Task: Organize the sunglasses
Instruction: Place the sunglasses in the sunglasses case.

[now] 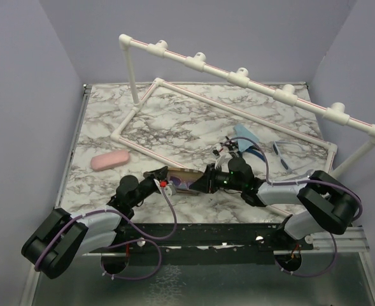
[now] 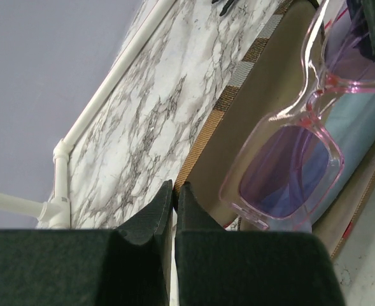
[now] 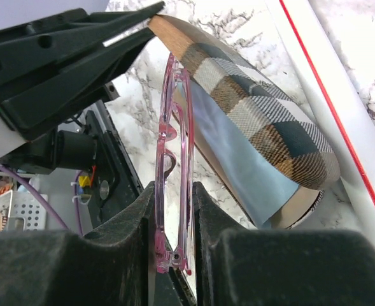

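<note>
- The pink-framed sunglasses are off the counter, close to its near edge and about halfway along it. They hang at the mouth of the opened plaid case.
- On my right wrist view the pink pair stands on edge. Its lenses face sideways, and it is just beside the pale blue lining of the case.
- My right tool is pinching that pair. One finger sits flat on each side of the frame at its lower end.
- My left tool is pressed together on the thin checked rim of the plaid case, at the case's left end. From the right wrist I see its two black fingers nipping the brown tip of the case.
- The plaid case lies between the two tools with its long side roughly along the near edge. Its tan inner wall shows on my left wrist view.
- The blue-framed sunglasses lie flat on the counter toward the right edge. They are well apart from both tools, between the base pipes of the white pipe frame.
- A pink case lies closed toward the left edge, outside the frame's base.
</note>
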You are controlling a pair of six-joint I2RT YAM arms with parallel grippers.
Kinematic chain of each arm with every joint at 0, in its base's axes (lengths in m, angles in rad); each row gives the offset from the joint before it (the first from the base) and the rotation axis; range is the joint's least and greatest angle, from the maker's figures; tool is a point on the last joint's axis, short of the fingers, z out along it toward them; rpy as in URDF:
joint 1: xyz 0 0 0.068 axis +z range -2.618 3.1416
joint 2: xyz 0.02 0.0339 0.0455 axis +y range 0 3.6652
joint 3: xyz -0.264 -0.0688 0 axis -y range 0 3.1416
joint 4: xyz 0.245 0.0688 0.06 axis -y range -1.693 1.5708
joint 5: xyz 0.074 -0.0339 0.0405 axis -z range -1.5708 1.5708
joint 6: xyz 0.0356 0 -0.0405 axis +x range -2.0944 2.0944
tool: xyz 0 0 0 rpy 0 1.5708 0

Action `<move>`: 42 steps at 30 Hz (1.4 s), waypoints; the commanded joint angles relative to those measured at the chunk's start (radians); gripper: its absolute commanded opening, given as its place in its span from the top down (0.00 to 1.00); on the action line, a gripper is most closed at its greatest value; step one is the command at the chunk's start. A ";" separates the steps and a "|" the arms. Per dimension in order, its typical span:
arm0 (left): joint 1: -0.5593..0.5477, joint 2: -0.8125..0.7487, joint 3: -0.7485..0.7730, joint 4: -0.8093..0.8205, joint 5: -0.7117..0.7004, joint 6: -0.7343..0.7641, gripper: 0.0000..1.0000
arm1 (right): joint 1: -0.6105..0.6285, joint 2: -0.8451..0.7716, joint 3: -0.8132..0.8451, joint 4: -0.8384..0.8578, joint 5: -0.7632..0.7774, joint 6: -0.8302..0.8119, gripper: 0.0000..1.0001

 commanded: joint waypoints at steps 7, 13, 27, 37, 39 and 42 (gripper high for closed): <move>-0.011 -0.011 -0.015 0.050 -0.015 -0.029 1.00 | 0.006 0.140 0.081 0.033 -0.002 -0.024 0.99; -0.013 -0.011 -0.015 0.050 -0.013 -0.029 1.00 | 0.005 0.169 0.096 0.037 -0.007 -0.019 0.99; -0.016 -0.013 -0.017 0.050 -0.022 -0.031 1.00 | 0.005 0.226 0.128 -0.032 -0.003 -0.007 0.73; -0.018 -0.014 -0.017 0.050 -0.023 -0.034 1.00 | 0.006 0.243 0.207 -0.216 0.056 -0.056 0.55; -0.018 -0.012 -0.017 0.050 -0.023 -0.035 1.00 | 0.005 0.242 0.208 -0.228 0.074 -0.057 0.54; -0.018 -0.013 -0.017 0.050 -0.026 -0.028 1.00 | 0.006 0.234 0.227 -0.290 0.085 -0.072 0.51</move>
